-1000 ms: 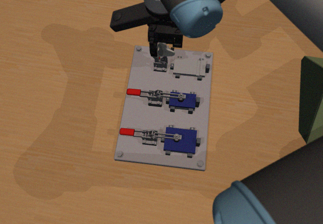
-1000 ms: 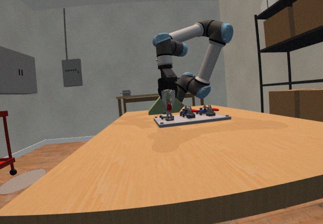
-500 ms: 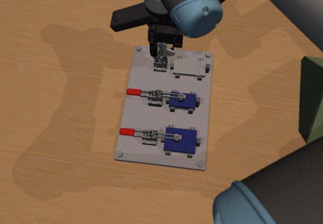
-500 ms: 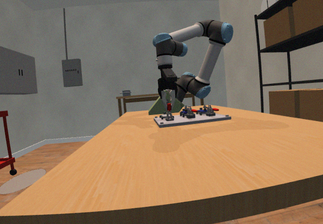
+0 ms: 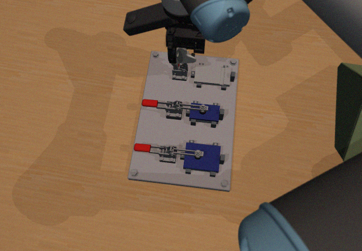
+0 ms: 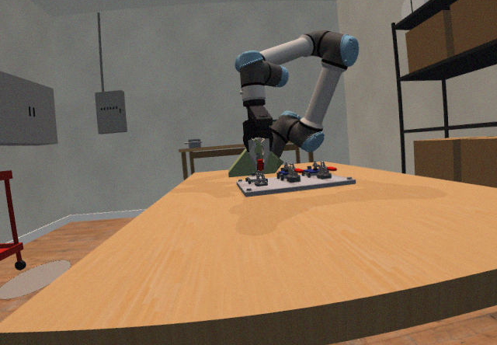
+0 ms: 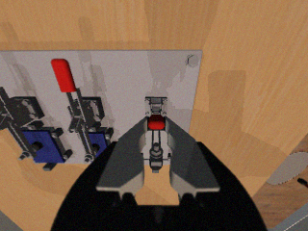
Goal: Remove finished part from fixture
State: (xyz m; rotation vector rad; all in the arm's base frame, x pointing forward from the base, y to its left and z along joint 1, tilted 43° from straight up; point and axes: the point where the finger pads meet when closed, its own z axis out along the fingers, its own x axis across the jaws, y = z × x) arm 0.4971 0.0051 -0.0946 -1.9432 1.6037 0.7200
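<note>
While the tool (image 7: pixel 155 144) stood clamped on the raised red clamp handle (image 7: pixel 155 123), the grey finished part (image 5: pixel 210 73) lay in the fixture (image 5: pixel 154 125) near the worktop's (image 5: pixel 58 125) far edge.

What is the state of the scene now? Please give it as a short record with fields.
gripper: gripper shut on the red clamp handle, which stands raised
finished part: grey slotted part lies in its nest, no clamp arm over it
blue blanks: middle blank and near blank, both with clamp arms pressed on them
fixture: grey fixture plate flat on the wooden table
</note>
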